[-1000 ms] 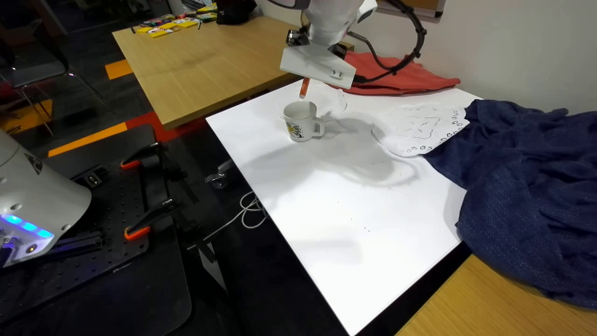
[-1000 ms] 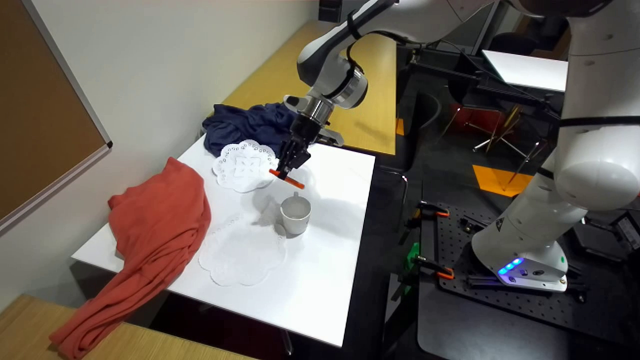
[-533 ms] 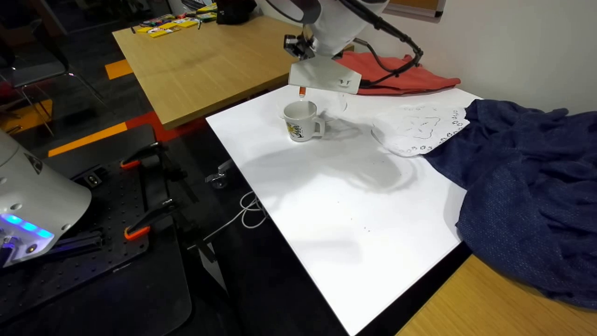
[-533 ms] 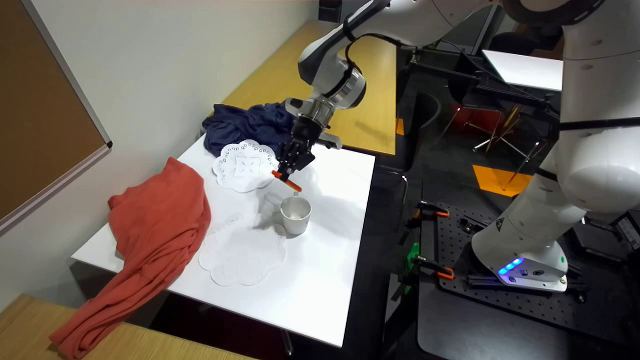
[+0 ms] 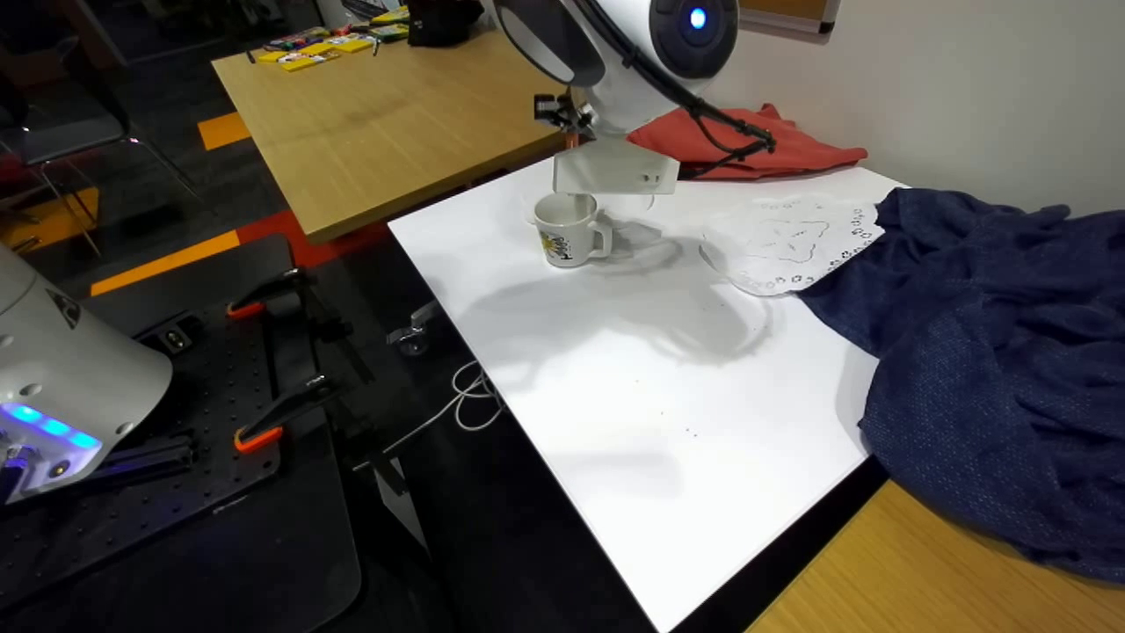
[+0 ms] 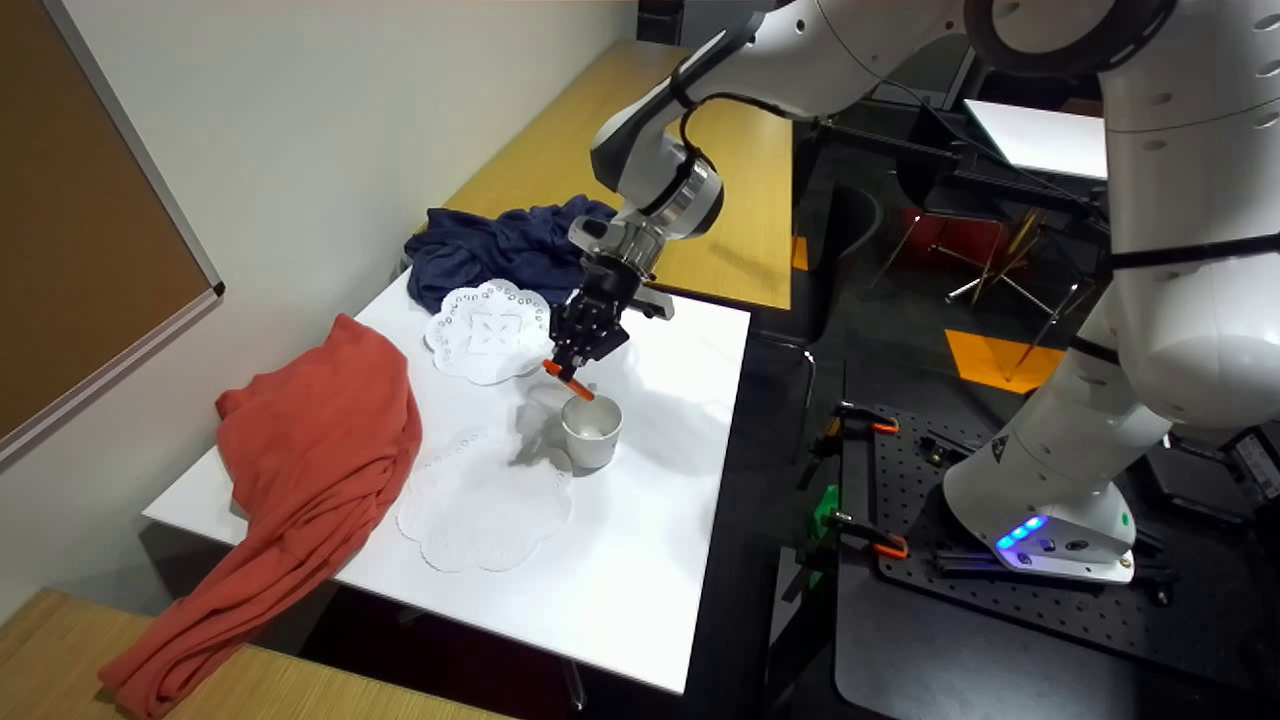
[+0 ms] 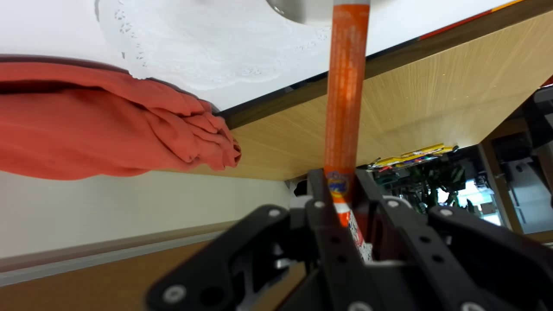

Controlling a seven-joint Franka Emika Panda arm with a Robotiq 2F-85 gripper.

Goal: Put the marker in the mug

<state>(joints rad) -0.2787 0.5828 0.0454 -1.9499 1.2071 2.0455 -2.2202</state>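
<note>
The whitish-grey mug (image 5: 559,239) with a dark and yellow pattern and side handle stands upright on the white table. It also shows in an exterior view (image 6: 591,441), and part of it is at the top edge of the wrist view (image 7: 298,9). My gripper (image 6: 564,370) is shut on the orange marker (image 6: 579,387), which is tilted. The marker's lower end is at the mug's handle-side rim; I cannot tell if it dips inside. In the wrist view the gripper (image 7: 339,177) pinches the marker (image 7: 345,86) near one end. A white plate on the wrist hides much of the marker in an exterior view.
A white doily (image 6: 485,510) lies beside the mug and another doily (image 6: 490,332) lies further back. A red cloth (image 6: 320,430) and a dark blue cloth (image 6: 490,250) lie at the table's edges. A wall stands behind the white table (image 5: 615,422).
My gripper has moved down with the marker, and the marker's lower end has come from above the mug to its rim. The mug has not moved.
</note>
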